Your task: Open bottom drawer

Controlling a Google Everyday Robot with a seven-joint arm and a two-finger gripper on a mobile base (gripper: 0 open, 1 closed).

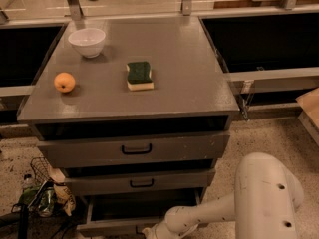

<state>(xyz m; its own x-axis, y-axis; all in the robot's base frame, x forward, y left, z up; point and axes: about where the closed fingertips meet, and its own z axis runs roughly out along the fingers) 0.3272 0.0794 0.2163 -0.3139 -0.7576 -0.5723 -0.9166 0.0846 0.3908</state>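
The grey cabinet (129,103) has three stacked drawers. The bottom drawer (114,227), the slimmest, stands pulled out, and its dark inside (144,207) shows from above. Its handle is hidden at the picture's lower edge. My white arm (214,215) reaches from the lower right toward the drawer's front. The gripper (150,233) sits at the drawer's front edge, mostly cut off by the bottom of the view. The middle drawer (139,183) and the top drawer (134,149) are shut, each with a black handle.
On the cabinet top lie a white bowl (87,41), an orange (65,82) and a green-and-yellow sponge (139,75). A wire basket with bottles and clutter (42,193) stands on the floor at the left. Dark bins flank the cabinet on both sides.
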